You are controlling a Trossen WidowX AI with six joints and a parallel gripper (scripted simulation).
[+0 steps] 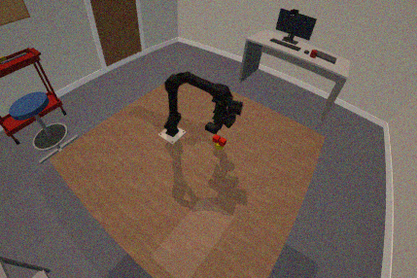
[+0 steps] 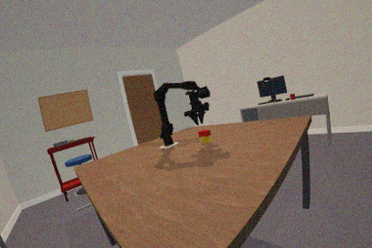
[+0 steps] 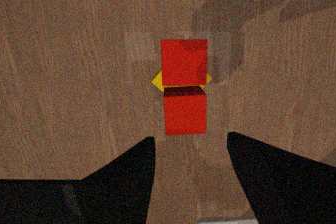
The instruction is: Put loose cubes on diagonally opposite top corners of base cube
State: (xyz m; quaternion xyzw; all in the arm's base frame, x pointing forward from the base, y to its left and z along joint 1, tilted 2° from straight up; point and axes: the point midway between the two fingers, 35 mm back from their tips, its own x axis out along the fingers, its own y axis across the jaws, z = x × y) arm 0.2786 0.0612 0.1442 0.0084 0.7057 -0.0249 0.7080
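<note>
Two red cubes sit on the yellow base cube (image 1: 220, 146) (image 2: 206, 140) (image 3: 157, 81). In the wrist view its yellow corners show left and right beneath them. The far red cube (image 3: 184, 62) (image 1: 223, 142) and the near red cube (image 3: 185, 115) (image 1: 216, 139) stand in line, close together with a dark side face between their tops. Both look about level; the exact gap cannot be told. In the exterior view the red cubes (image 2: 204, 133) merge into one band. My gripper (image 2: 199, 123) (image 3: 191, 142) is open and empty, above the cubes, with its fingertips apart and clear of them.
The arm's white base plate (image 1: 166, 138) (image 2: 163, 147) is on the wooden table (image 1: 122, 170) (image 2: 174, 191), left of the cubes; its edge shows at the bottom of the wrist view. A desk with a monitor, a red cart and a blue stool stand away from the table.
</note>
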